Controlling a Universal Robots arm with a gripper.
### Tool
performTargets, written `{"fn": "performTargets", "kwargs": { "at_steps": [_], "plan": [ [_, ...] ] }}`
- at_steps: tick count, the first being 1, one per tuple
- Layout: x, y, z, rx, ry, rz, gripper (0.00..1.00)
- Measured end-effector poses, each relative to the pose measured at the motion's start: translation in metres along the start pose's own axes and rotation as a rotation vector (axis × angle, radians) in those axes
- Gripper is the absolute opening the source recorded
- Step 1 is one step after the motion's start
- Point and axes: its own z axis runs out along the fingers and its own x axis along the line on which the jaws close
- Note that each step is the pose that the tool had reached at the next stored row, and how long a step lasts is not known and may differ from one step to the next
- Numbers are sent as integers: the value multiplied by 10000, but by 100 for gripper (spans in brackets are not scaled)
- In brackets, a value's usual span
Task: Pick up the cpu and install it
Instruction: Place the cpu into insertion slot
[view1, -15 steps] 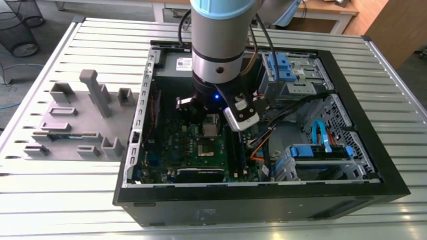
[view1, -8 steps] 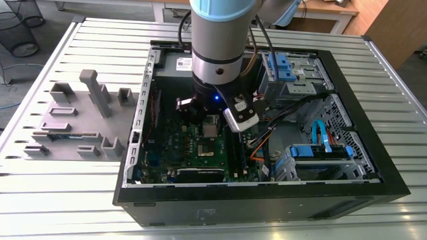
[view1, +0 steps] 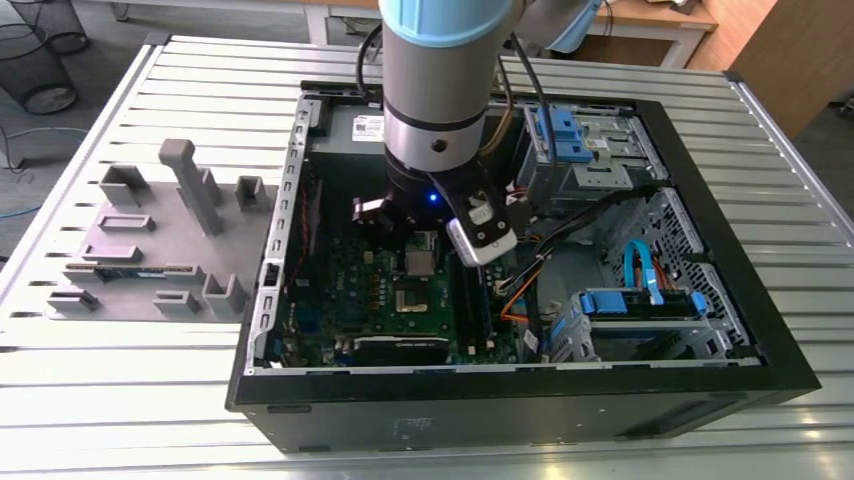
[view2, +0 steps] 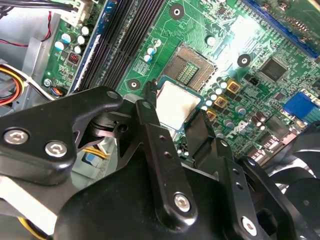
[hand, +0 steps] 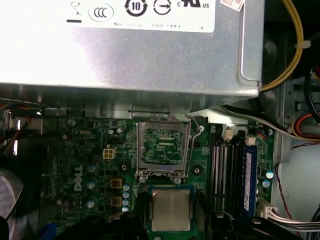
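The cpu (view2: 175, 100), a small square chip with a silver top and pale rim, sits between my gripper's (view2: 176, 112) two black fingers (view2: 148, 112), which are shut on its opposite edges. It hangs a little above the green motherboard (hand: 85, 165), just beside the open socket (hand: 161, 146), whose metal frame and lever are lifted. The first wrist view has the cpu (hand: 171, 210) at my fingertips with the socket's lifted frame between it and the power supply. In the exterior view my gripper (view1: 422, 250) reaches down into the computer case (view1: 534, 400) with the cpu (view1: 422, 263) over the board.
The grey power supply box (hand: 125, 45) overhangs the board close to the socket. Black memory slots (hand: 230, 170) run beside it. Cables (view1: 534, 270) and blue-tabbed drive cages (view1: 574, 135) fill the case's right side. A grey parts fixture (view1: 147, 250) lies on the table at the exterior view's left.
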Motion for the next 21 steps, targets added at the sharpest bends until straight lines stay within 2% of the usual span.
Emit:
{"fn": "performTargets", "kwargs": {
  "at_steps": [9, 21],
  "plan": [
    [1, 0, 20, -1, 0, 0, 47],
    [2, -1, 82, -1, 0, 1, 47]
  ]
}}
